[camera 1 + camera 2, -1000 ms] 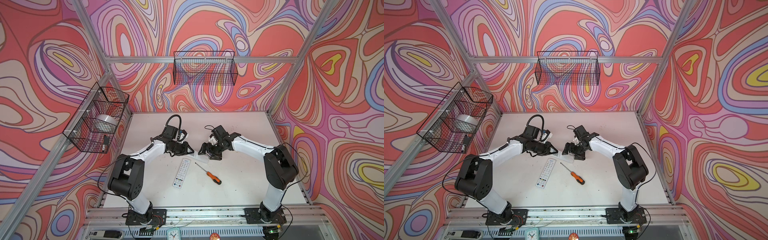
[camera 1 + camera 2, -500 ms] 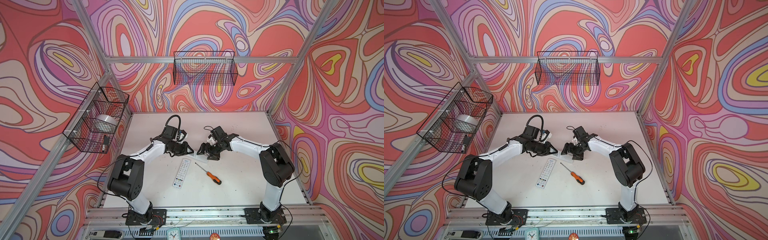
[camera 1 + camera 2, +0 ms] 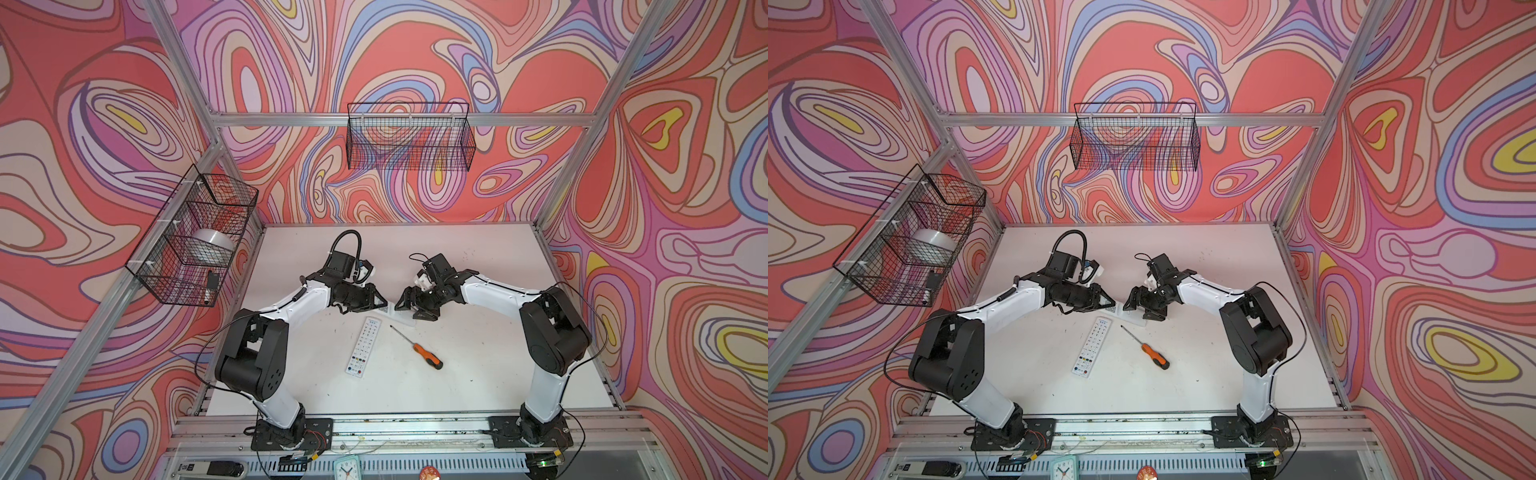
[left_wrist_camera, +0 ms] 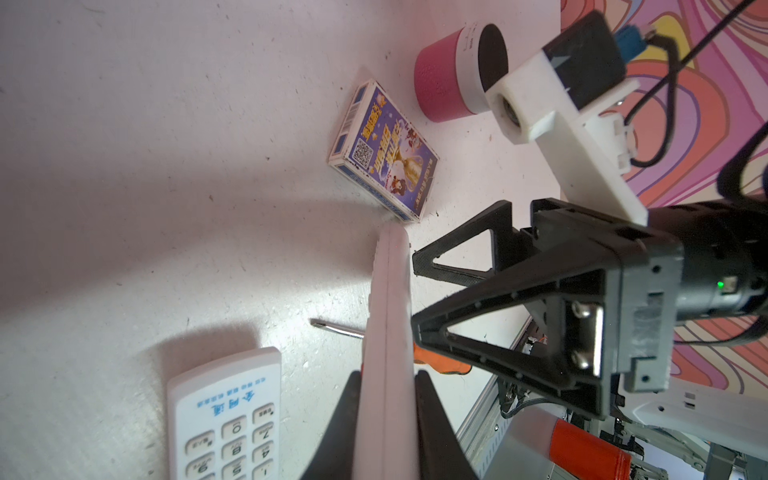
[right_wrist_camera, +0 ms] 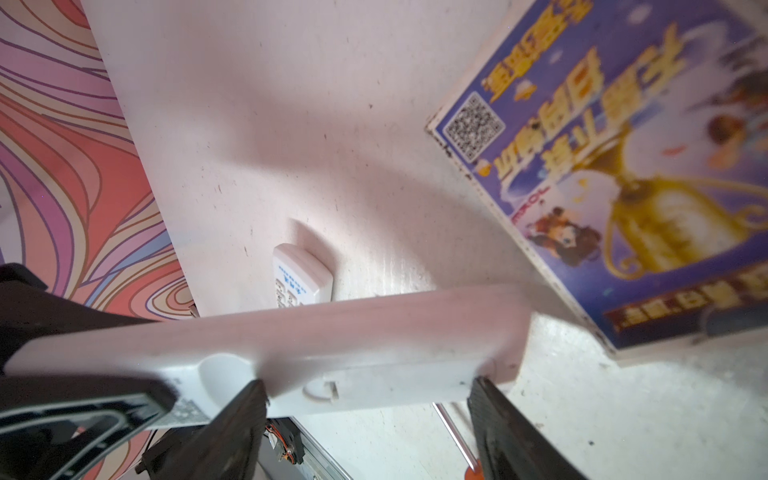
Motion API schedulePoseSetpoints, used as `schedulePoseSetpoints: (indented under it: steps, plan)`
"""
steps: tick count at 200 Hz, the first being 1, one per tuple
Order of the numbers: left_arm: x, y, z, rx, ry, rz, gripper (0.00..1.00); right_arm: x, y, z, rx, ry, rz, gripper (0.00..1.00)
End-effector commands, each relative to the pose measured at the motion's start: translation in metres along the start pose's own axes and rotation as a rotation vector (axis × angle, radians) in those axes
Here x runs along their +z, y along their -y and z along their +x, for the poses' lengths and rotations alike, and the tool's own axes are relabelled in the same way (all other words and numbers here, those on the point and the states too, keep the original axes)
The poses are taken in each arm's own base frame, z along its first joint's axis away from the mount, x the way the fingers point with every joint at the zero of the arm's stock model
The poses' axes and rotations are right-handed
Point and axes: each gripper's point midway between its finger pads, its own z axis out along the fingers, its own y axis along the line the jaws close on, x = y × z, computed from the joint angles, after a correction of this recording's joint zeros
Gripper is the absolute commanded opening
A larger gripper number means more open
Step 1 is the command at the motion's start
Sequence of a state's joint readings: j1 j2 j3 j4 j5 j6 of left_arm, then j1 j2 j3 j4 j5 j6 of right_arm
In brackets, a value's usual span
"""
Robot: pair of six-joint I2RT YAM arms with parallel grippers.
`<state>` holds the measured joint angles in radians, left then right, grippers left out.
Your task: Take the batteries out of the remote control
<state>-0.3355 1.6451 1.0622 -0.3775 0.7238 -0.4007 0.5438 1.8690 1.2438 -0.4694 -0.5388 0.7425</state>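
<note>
The left gripper (image 4: 386, 384) is clamped on one end of a white remote control (image 5: 332, 332), its two black fingers pressing the flat faces so that the remote stands on edge. The remote's long axis runs from this gripper across the middle of the table (image 3: 478, 374) toward the right arm. Its free end points at a blue card box (image 4: 384, 151).

The right gripper (image 5: 368, 382) faces the back of this held remote with its jaws well apart. Its fingertips are spaced along the remote's length, one to either side of the battery cover's small latch. They are at the remote's surface, but whether they press on it cannot be told. The cover looks closed, and no batteries show in any view.

There are two remotes in all. The second remote (image 3: 363, 348) lies flat and buttons-up just beside the grippers. Its long axis runs from them toward the front rail, leaning slightly to the left arm's side.

One screwdriver (image 3: 419, 350) with an orange handle lies next to it, apart from it, its metal tip toward the grippers and its handle toward the front. The single card box lies flat beyond the held remote's free end, and one pink cylinder with a dark top (image 4: 440, 79) stands near the box. Two wire baskets hang on the walls, one at the back (image 3: 409, 137) and one on the left (image 3: 191, 237).
</note>
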Motion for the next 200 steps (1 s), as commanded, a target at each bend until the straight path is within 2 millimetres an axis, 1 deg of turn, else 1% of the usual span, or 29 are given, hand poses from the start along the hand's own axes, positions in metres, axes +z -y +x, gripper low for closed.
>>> schedulePoseSetpoints:
  steps: [1, 10, 23, 46, 59, 83, 114, 161, 186, 200]
  plan:
    - [0.002, -0.018, 0.010, 0.006, -0.036, -0.089, 0.00, 0.005, 0.032, 0.004, 0.059, 0.009, 0.105, 0.75]
    - [0.002, -0.018, 0.010, 0.005, -0.039, -0.087, 0.00, 0.006, 0.033, 0.005, 0.062, 0.008, 0.102, 0.73]
    - [0.002, -0.018, 0.010, 0.006, -0.037, -0.087, 0.00, 0.006, 0.033, 0.006, 0.064, 0.005, 0.101, 0.68]
    - [0.003, -0.018, 0.010, 0.002, -0.038, -0.083, 0.00, 0.007, 0.033, 0.007, 0.062, 0.005, 0.095, 0.67]
    - [0.002, -0.019, 0.011, 0.002, -0.037, -0.084, 0.00, 0.007, 0.030, 0.006, 0.058, 0.004, 0.080, 0.69]
    - [0.003, -0.019, 0.012, -0.003, -0.037, -0.081, 0.00, 0.005, 0.016, 0.003, 0.037, 0.012, 0.027, 0.74]
    - [0.004, -0.020, 0.012, -0.011, -0.030, -0.079, 0.00, 0.003, 0.007, 0.001, 0.020, 0.015, -0.016, 0.76]
    - [0.004, -0.020, 0.010, -0.016, -0.027, -0.080, 0.00, 0.008, 0.004, 0.003, 0.018, -0.005, -0.045, 0.76]
    - [0.005, -0.021, 0.012, -0.024, -0.031, -0.079, 0.00, 0.010, 0.006, 0.005, 0.018, -0.014, -0.046, 0.76]
    - [0.006, -0.021, 0.011, -0.030, -0.028, -0.076, 0.00, 0.012, 0.010, 0.008, 0.020, -0.018, -0.037, 0.76]
